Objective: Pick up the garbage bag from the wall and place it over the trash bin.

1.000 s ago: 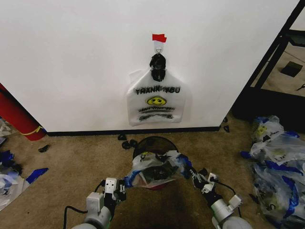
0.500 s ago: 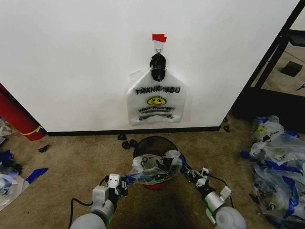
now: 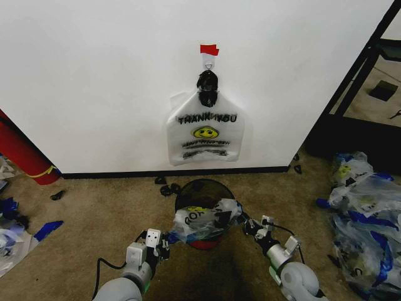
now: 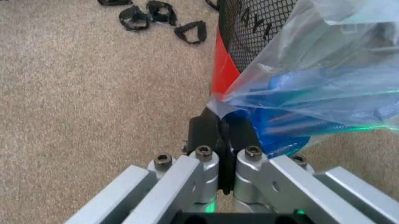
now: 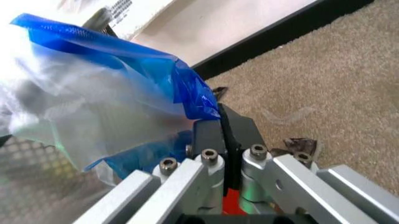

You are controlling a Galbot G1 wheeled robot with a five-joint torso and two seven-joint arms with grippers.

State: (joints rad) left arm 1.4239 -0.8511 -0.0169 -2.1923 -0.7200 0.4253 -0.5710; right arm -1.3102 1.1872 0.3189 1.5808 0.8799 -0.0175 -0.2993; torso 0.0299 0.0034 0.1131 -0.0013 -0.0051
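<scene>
— Where is the thin see-through plastic garbage bag (image 3: pixel 203 219) with blue tape patches?

— Stretched between both grippers, over the front rim of the round black wire-mesh trash bin (image 3: pixel 202 189) with a red base. The left gripper (image 3: pixel 166 242) is clamped on one taped edge, the right gripper (image 3: pixel 246 226) on the other.

— Its look?

— Crumpled, whitish, with black print.

— And the bin?

— Its contents can't be made out.

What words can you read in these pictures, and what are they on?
"THANK YOU": on the white bag hanging on the wall, above a yellow smiley.
Lines under the smiley: too small to read.
Black print on the garbage bag, held over the trash bin by the left gripper and right gripper: crumpled, unreadable.
Letters behind the bin's mesh in the left wrist view: unclear.
</scene>
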